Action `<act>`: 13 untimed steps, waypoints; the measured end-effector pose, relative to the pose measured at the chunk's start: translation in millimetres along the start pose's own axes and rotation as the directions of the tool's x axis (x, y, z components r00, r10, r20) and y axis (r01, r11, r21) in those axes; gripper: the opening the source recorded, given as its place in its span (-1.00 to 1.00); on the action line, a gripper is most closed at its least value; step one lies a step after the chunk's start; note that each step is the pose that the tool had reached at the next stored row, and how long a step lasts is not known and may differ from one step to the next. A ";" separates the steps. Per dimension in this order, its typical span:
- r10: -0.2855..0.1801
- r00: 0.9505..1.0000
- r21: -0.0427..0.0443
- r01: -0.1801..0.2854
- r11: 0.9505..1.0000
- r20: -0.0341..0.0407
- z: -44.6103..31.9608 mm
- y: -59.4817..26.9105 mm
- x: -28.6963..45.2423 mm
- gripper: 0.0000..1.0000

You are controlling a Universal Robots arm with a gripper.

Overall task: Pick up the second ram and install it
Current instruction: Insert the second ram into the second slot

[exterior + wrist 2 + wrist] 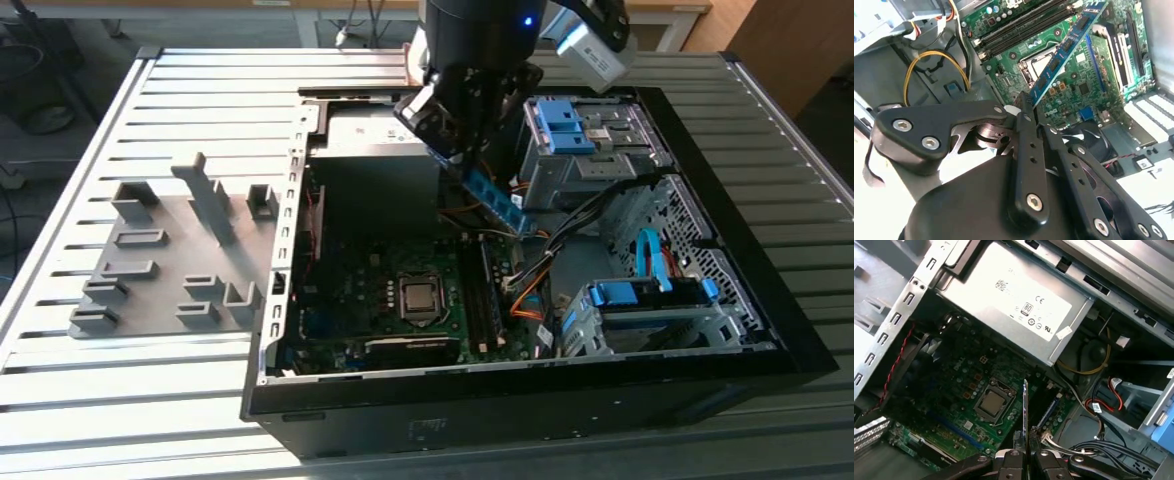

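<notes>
The second ram [501,205] is a thin blue-green stick with black chips, hanging tilted over the open computer case. My gripper [458,158] is shut on its upper end, above the motherboard [387,275]. In the second wrist view the ram [1064,47] reaches from my gripper [1015,106] out over the board toward the long dark memory slots [1019,30]. The first wrist view shows the ram [1025,410] edge-on, rising from my gripper [1025,452] above the board beside the processor socket [994,402]. The stick is apart from the slots [481,295].
A grey slotted holder [174,260] lies on the ribbed table at the exterior view's left. Inside the case sit the metal power supply [1019,305], blue-clipped drive cages [574,130] [641,295] and loose cables [534,270] next to the slots.
</notes>
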State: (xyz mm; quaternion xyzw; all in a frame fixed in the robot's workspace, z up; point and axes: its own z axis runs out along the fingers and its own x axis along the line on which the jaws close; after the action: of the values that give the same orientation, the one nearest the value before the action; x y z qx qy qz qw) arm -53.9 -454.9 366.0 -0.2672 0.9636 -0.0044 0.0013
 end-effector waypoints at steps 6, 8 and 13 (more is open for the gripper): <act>0.107 0.994 0.000 -0.107 0.994 -0.001 2.8 0.0 0.0 -0.72; 0.142 0.990 0.000 -0.142 0.990 -0.001 3.9 0.0 0.0 -0.72; 0.220 0.976 0.001 -0.220 0.976 -0.002 6.2 0.1 -0.1 -0.72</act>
State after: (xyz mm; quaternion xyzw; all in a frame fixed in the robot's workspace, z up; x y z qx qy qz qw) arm -53.8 -454.7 359.7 -0.1590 0.9873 -0.0047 0.0007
